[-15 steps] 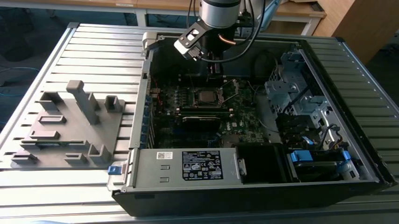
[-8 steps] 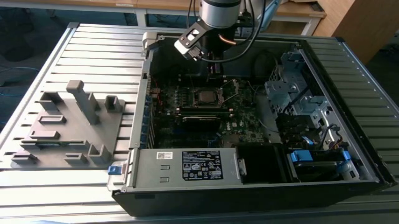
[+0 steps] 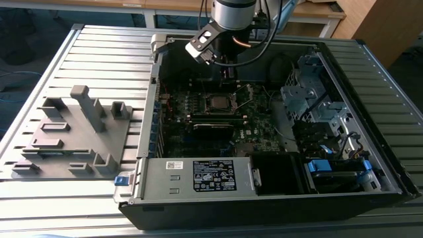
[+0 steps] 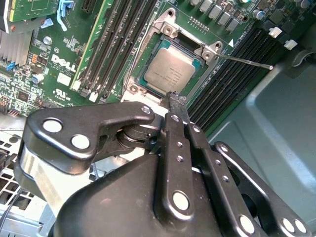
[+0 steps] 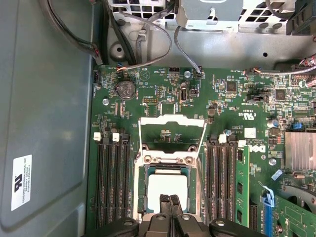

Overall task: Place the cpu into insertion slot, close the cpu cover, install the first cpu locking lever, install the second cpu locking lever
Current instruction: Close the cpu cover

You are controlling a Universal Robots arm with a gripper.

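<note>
Gripper (image 5: pixel 170 198) fingers stand closed against each other, with nothing held between them. In the first wrist view their tips hang directly over the cpu (image 5: pixel 168 186), above the edge of the chip farthest from the raised cover. Whether they touch the metal top cannot be told. In the second wrist view the fingertips (image 4: pixel 174 101) sit just beside the bottom corner of the chip, over the socket rim.

The cpu lies flat and square inside the insertion slot (image 5: pixel 139 190), near the middle of the motherboard (image 5: pixel 163 84), with banks of long black memory slots (image 5: pixel 112 182) on either side.

The cpu cover (image 5: pixel 173 119) is not closed. It stands swung up from its hinge at the far edge of the socket, and green board shows through its square window. One thin locking lever (image 4: pixel 244 61) is unlatched and juts out from the socket corner over the neighbouring memory slots.

In the exterior view the arm (image 3: pixel 233 15) reaches down into the open computer case (image 3: pixel 264 203), entering over the case's far edge. The case rests on a slatted table (image 3: pixel 99 54). A grey fixture block (image 3: pixel 73 134) stands on the table towards the exterior view's left, well apart from the arm.
</note>
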